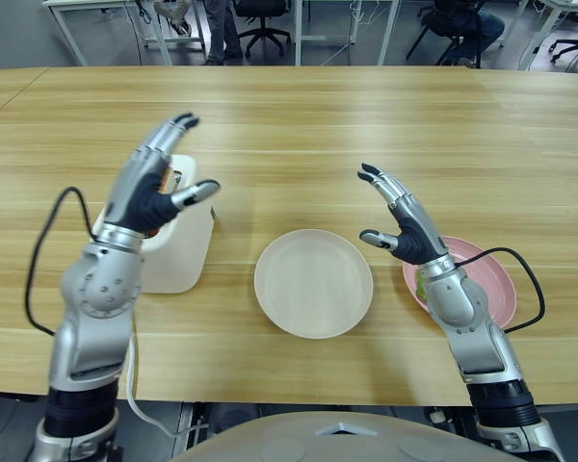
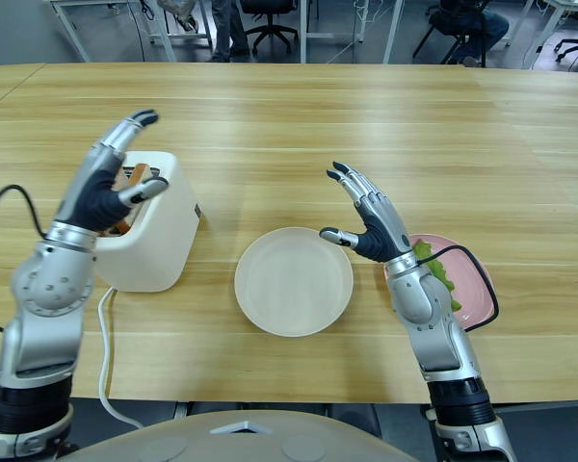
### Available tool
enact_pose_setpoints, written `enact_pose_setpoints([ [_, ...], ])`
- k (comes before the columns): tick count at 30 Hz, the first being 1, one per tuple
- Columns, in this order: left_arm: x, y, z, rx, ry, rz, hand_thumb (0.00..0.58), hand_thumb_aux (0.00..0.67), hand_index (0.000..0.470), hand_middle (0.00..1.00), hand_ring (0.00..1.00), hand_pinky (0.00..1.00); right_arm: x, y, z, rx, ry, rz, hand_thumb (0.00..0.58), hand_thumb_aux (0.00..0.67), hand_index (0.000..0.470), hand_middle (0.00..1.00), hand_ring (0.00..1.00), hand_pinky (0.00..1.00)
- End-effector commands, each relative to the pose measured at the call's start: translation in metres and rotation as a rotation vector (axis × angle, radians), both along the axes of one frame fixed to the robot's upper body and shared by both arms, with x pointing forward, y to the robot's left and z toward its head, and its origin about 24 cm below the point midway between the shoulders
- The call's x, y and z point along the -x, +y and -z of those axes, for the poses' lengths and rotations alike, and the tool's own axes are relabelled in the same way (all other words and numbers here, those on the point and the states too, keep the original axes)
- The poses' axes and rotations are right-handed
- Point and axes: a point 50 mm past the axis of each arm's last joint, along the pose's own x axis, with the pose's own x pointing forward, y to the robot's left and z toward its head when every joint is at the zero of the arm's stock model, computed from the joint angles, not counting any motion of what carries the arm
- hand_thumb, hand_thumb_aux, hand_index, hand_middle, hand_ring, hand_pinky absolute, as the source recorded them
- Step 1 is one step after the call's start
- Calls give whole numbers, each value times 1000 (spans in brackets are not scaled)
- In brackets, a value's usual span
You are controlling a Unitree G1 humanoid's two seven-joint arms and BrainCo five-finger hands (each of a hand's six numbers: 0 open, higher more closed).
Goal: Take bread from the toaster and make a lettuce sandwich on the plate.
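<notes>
Smooth wood table point(image 1: 366, 125), matt plate point(image 1: 313, 282)

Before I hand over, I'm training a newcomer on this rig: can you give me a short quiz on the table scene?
1. True or false: the round white plate at the centre is empty.
2. Which hand hovers over the white boxy toaster?
3. Fill in: the green lettuce lies on a ____ plate.

Key:
1. True.
2. The left hand.
3. Pink: the pink plate.

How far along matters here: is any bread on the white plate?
No, the white plate is bare; nothing lies on it.
</notes>
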Motion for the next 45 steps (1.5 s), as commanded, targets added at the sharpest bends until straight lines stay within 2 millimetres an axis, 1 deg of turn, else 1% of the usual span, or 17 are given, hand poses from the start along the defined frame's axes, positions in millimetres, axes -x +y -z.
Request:
enact_pose_setpoints([
  [1, 1, 7, -5, 33, -1, -14, 0, 0, 0, 0, 0, 0, 0, -1, 4, -5, 14, 16, 0, 0, 0, 0, 0, 0],
  [4, 1, 13, -1, 18, 12, -55, 0, 0, 0, 0, 0, 0, 0, -1, 4, -7, 15, 17, 0, 0, 0, 0, 0, 0],
  [6, -1, 22, 1, -2, 27, -114, 0, 0, 0, 0, 0, 0, 0, -1, 5, -8, 16, 16, 0, 0, 0, 0, 0, 0],
  [8, -4, 40, 5, -142, 52, -249, 0, 0, 0, 0, 0, 0, 0, -1, 4, -10, 14, 16, 0, 0, 0, 0, 0, 0],
  [12, -9, 72, 19, -305, 160, -449, 0, 0, 0, 0, 0, 0, 0, -2, 5, -12, 13, 21, 0, 0, 0, 0, 0, 0],
  [15, -10, 86, 33, -376, 249, -526, 0, 0, 0, 0, 0, 0, 0, -2, 5, -14, 14, 24, 0, 0, 0, 0, 0, 0],
  [17, -11, 91, 40, -416, 292, -556, 0, 0, 0, 0, 0, 0, 1, -2, 6, -15, 14, 25, 0, 0, 0, 0, 0, 0],
  [23, -14, 93, 46, -433, 310, -579, 0, 0, 0, 0, 0, 0, 1, -4, 6, -16, 14, 29, 0, 0, 0, 0, 0, 0],
  [29, -15, 101, 51, -482, 365, -627, 0, 0, 0, 0, 0, 0, 2, -5, 7, -18, 14, 35, 0, 0, 0, 0, 0, 0],
  [37, -16, 108, 59, -500, 436, -662, 0, 0, 0, 0, 0, 0, 3, -5, 8, -21, 15, 40, 0, 0, 0, 0, 0, 0],
  [45, -21, 107, 65, -511, 478, -656, 0, 0, 0, 0, 0, 0, 4, -5, 9, -27, 13, 48, 0, 0, 0, 0, 0, 0],
])
